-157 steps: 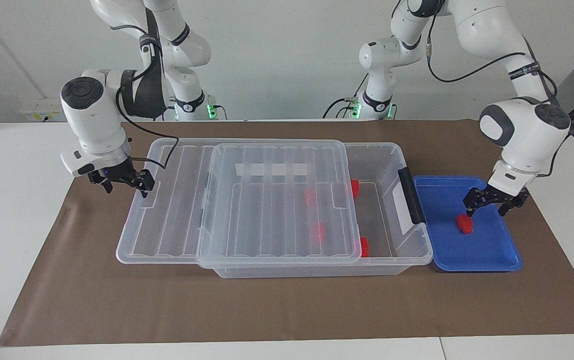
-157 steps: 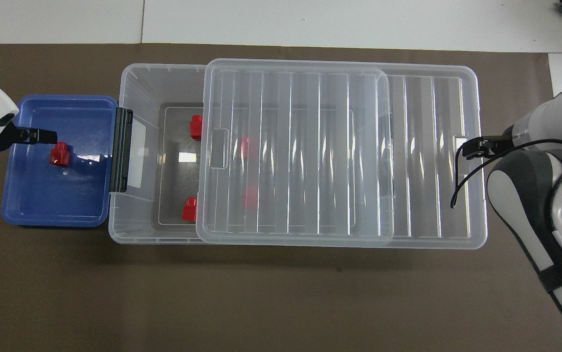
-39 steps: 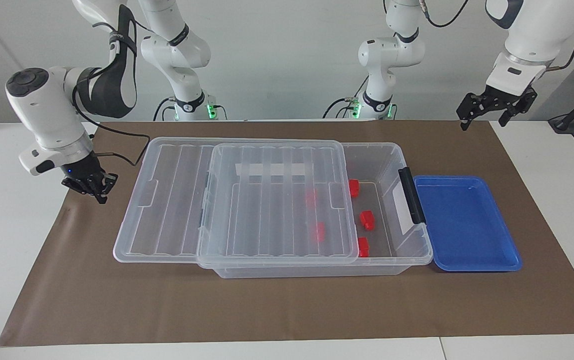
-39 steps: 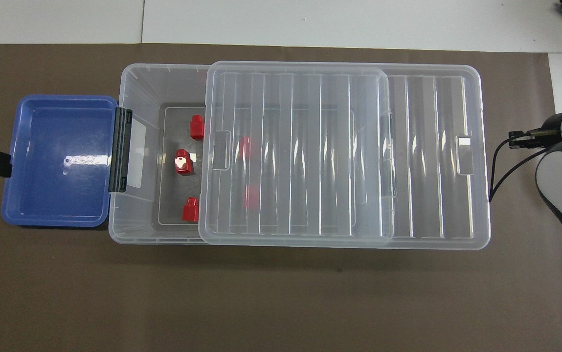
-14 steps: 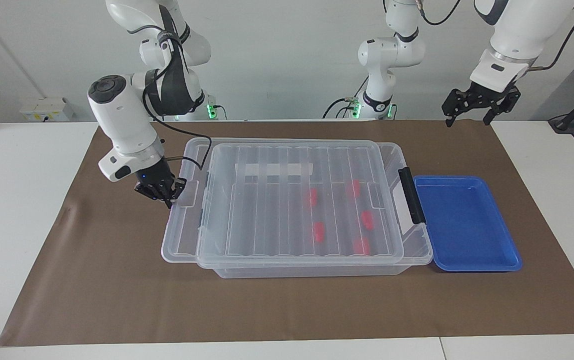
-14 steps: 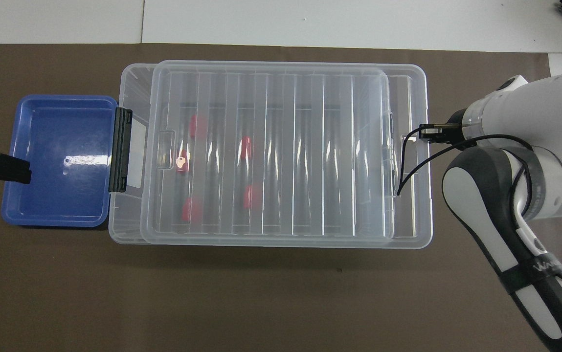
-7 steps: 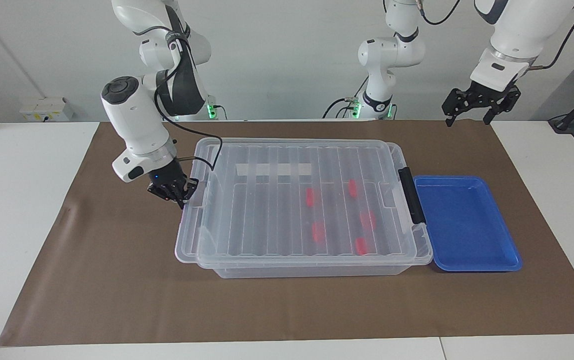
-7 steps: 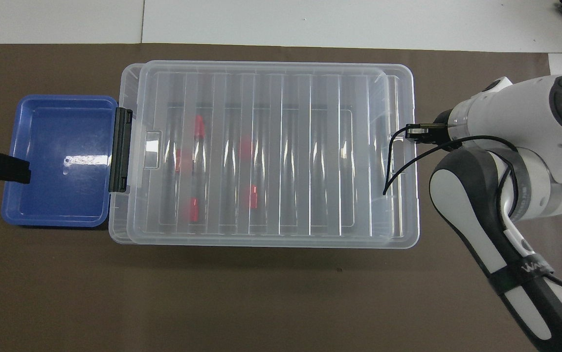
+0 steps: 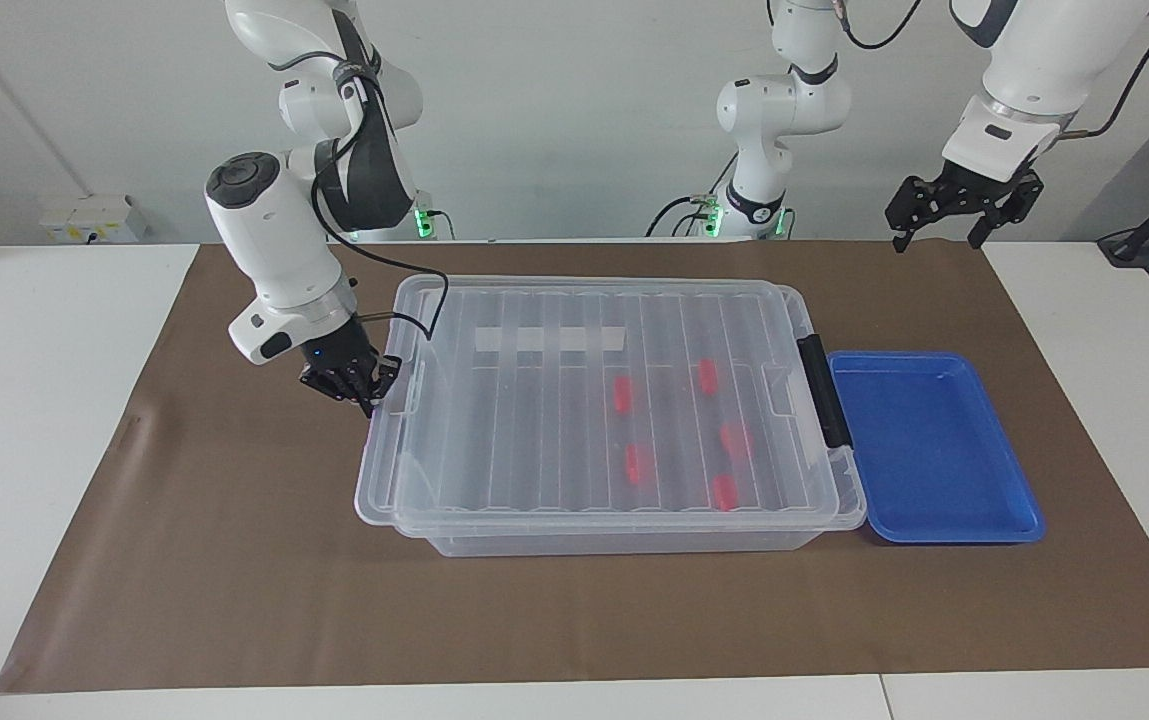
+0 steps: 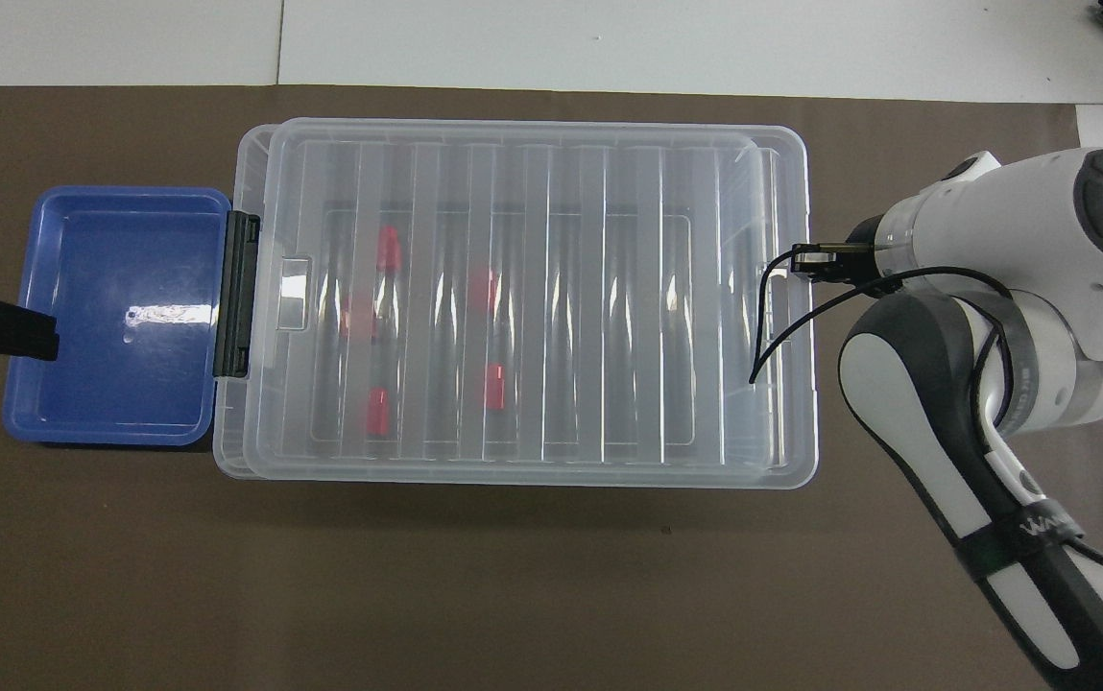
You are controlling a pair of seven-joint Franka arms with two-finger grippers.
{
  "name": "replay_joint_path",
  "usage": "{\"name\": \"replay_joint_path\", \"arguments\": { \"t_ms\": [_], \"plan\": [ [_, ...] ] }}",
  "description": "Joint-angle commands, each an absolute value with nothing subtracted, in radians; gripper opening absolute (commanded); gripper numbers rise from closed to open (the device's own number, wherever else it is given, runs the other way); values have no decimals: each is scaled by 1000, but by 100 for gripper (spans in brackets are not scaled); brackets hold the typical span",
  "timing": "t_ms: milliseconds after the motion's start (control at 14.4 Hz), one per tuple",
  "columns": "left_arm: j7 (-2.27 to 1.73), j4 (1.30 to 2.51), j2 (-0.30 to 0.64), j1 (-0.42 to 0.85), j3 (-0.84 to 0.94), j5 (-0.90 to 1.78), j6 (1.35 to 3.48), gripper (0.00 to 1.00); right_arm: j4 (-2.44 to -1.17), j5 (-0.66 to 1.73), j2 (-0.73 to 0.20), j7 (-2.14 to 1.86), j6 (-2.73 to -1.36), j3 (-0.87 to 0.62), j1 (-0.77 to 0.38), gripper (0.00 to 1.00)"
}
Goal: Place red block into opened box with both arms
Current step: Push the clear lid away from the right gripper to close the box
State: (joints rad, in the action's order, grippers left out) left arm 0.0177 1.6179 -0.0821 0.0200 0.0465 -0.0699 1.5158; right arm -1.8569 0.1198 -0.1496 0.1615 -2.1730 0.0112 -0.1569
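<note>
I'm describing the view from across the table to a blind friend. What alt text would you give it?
A clear box with its ribbed lid nearly fully on holds five red blocks, beside an empty blue tray. The right gripper, shut, sits at the lid's end; the left gripper waits open, raised near the table's edge.

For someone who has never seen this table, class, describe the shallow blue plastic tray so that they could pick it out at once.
Start at the large clear plastic storage box in the middle of the brown paper mat. At its black-handled end, toward the left arm's end of the table, lies the shallow blue plastic tray, touching the box. It is the only opaque, coloured container, lidless, with nothing in it, while the five small red blocks sit under the box's ribbed clear lid.
</note>
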Motion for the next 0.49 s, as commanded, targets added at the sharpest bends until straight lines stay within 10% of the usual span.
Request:
{"name": "replay_joint_path", "arguments": {
  "t_ms": [0, 416],
  "plan": [
    [3, 1641, -106, 29, 37, -55, 1531, 100, -1881, 155, -150, 153, -2192, 8, -164, 0],
    [5, 1641, -107, 28, 37, -55, 1531, 100, -1890, 210, -146, 100, -2191, 8, -164, 0]
  ]
}}
